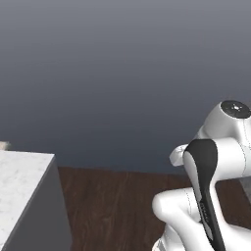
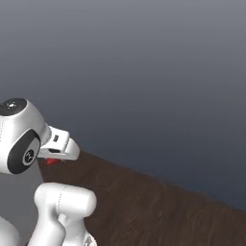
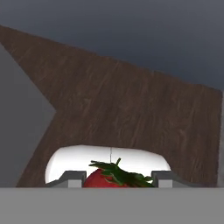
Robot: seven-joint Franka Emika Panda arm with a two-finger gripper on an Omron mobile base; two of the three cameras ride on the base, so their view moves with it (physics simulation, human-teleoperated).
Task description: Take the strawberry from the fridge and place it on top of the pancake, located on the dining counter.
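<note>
The strawberry, bright red with green leaves on top, sits between my gripper's two finger tips at the bottom of the hand view, and the gripper is shut on it. From the right base view the same strawberry peeks out as a red speck under the white hand, where the gripper hangs above the floor. A corner of the dining counter, white speckled top over grey sides, shows at the lower left of the left base view, apart from the arm. The pancake and the fridge are out of view.
Dark brown wood floor spreads below the hand, and a plain dark grey wall stands behind it. A grey panel borders the floor on the left of the hand view. A small pale thing touches the counter's far left edge, too cut off to name.
</note>
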